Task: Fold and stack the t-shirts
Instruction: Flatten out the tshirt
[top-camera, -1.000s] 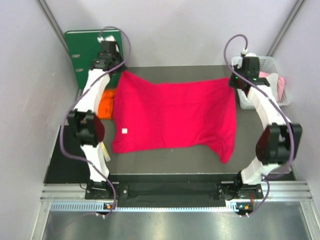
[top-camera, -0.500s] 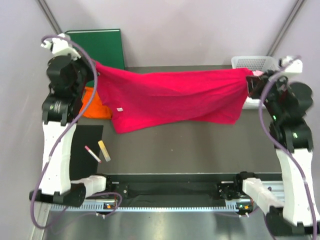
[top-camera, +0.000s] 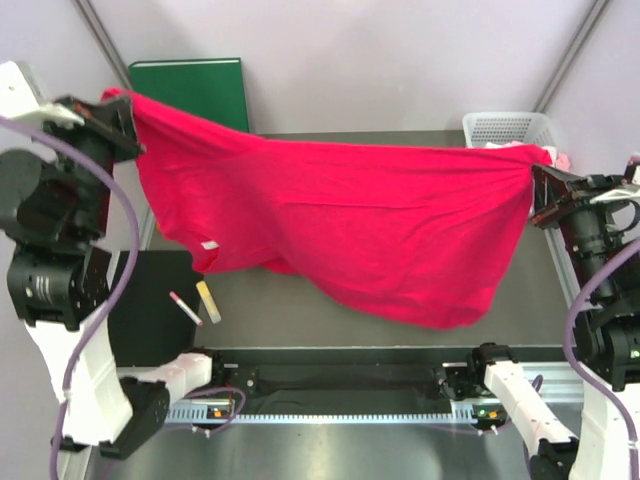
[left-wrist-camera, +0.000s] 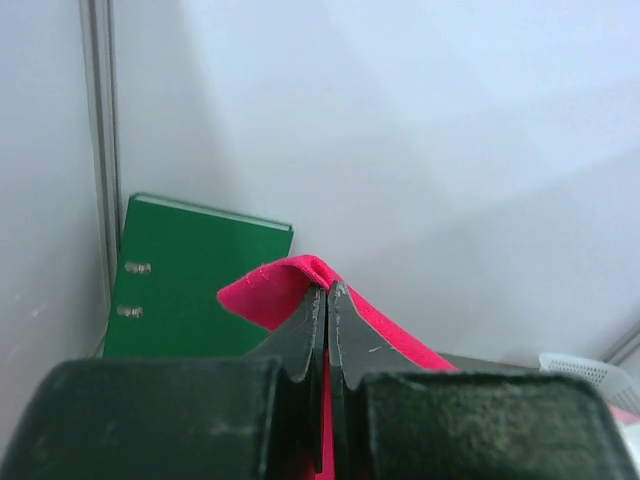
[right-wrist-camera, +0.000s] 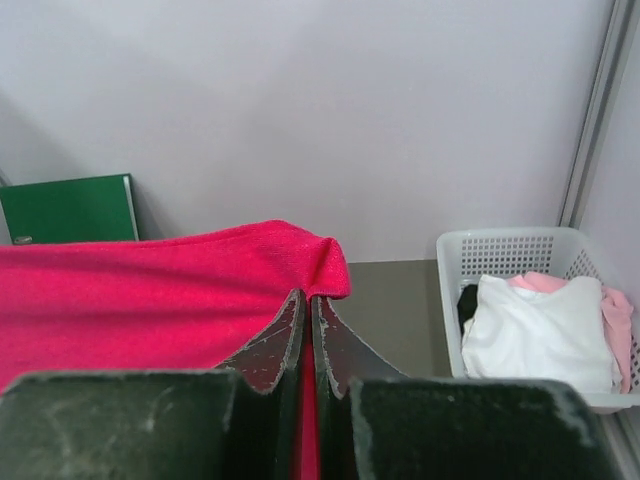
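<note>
1. We see the crimson t-shirt (top-camera: 330, 220) stretched wide between the two arms, hanging in the air over the middle of the surface (top-camera: 300, 320) and spanning it from the left edge to the right edge.
2. The left gripper (left-wrist-camera: 327, 298) has its jaws closed on one top corner of the cloth, up above the far left corner; a small fold of pink pokes out above the tips.
3. The right gripper (right-wrist-camera: 305, 300) has its jaws pinched shut on the opposite top corner, above the right edge.
4. The top edge of the shirt runs taut between the two grips, higher at the left. The body sags below, lowest toward the near right; we cannot tell whether it touches the surface.
5. A small white label (top-camera: 210, 246) shows near the lower left of the cloth.
6. A green binder (top-camera: 195, 90) stands against the wall at the far left corner.
7. A white basket (right-wrist-camera: 500, 240) holding white and pale pink cloth sits at the far right corner.
8. Near the left edge lies a black mat (top-camera: 150, 300), with a pen (top-camera: 185, 307) and a yellow strip (top-camera: 208, 301) just beside it.
</note>
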